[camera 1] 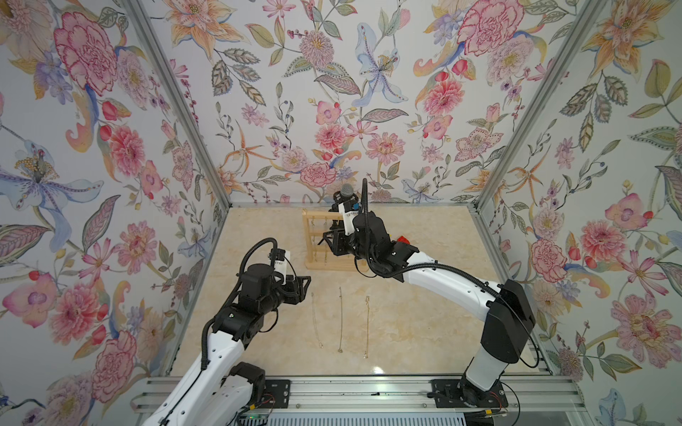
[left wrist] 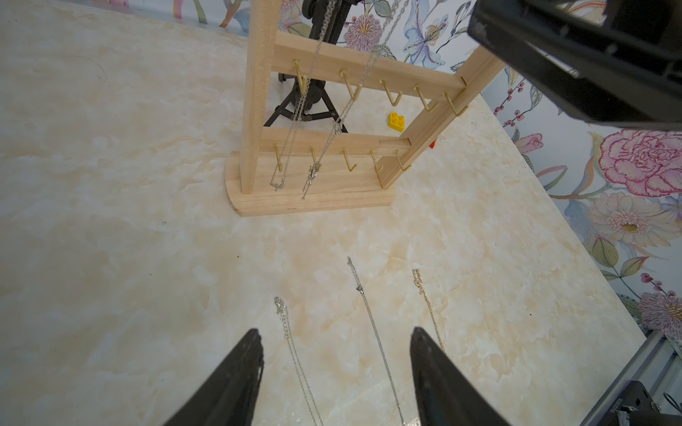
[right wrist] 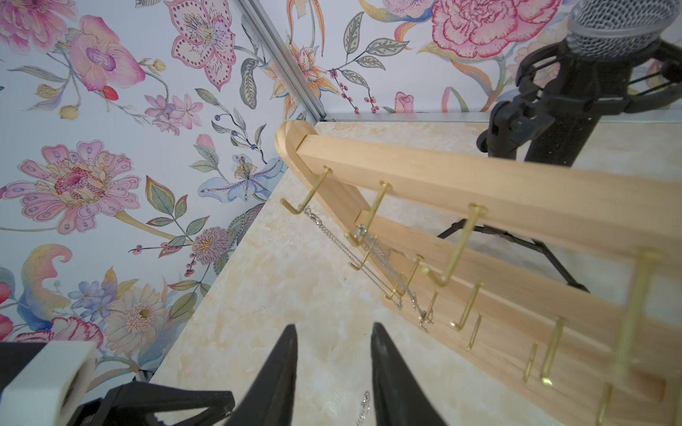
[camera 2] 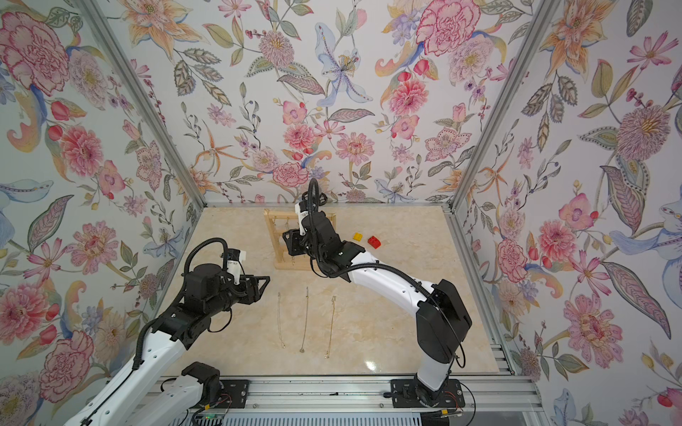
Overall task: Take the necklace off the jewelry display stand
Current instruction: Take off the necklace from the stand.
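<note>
The jewelry display stand (left wrist: 313,203) is pale matt wood with shiny brass-coloured metal hooks (right wrist: 458,248). The worktop (left wrist: 110,221) looks like glossy marbled stone.

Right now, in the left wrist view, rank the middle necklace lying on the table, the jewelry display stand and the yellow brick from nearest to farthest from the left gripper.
1. The middle necklace: flat on the table, just below the open left gripper.
2. The jewelry display stand: upright, farther ahead.
3. The yellow brick: behind the stand, seen through its frame.
</note>
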Robot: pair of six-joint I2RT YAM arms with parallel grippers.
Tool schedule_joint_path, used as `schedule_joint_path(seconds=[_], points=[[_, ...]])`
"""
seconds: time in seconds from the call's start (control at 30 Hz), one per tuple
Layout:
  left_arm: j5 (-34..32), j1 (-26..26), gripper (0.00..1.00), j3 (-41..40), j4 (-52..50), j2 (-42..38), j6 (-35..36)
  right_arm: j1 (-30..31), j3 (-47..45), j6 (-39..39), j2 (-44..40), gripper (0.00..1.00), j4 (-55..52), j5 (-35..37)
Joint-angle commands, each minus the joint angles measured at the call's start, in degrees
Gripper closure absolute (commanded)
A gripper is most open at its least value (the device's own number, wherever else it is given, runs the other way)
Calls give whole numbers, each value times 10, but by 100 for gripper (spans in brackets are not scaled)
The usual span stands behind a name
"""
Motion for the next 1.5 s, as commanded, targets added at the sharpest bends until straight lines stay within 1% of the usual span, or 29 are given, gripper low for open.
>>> schedule_joint_path(seconds=[0.0,0.13,0.3,0.6,0.73,0.97,1.33,1.47], points=[[12,6,35,-6,18,-3,17,7,33,-18,24,65,-9,36],[18,6,35,-8,21,-3,19,13,54,-27,49,62,-9,70],[25,6,35,-8,23,-3,20,15,77,-29,72,61,-9,93],[34,6,34,-11,27,-10,21,20,90,-37,85,63,-8,138],[38,6,34,-11,28,-12,20,20,91,-43,90,66,-5,139],[42,6,34,-11,30,-16,20,21,87,-56,92,74,16,126],[46,6,34,-13,31,-21,21,22,78,-61,93,75,41,122],[47,6,34,-14,32,-21,21,21,77,-62,93,81,46,121]])
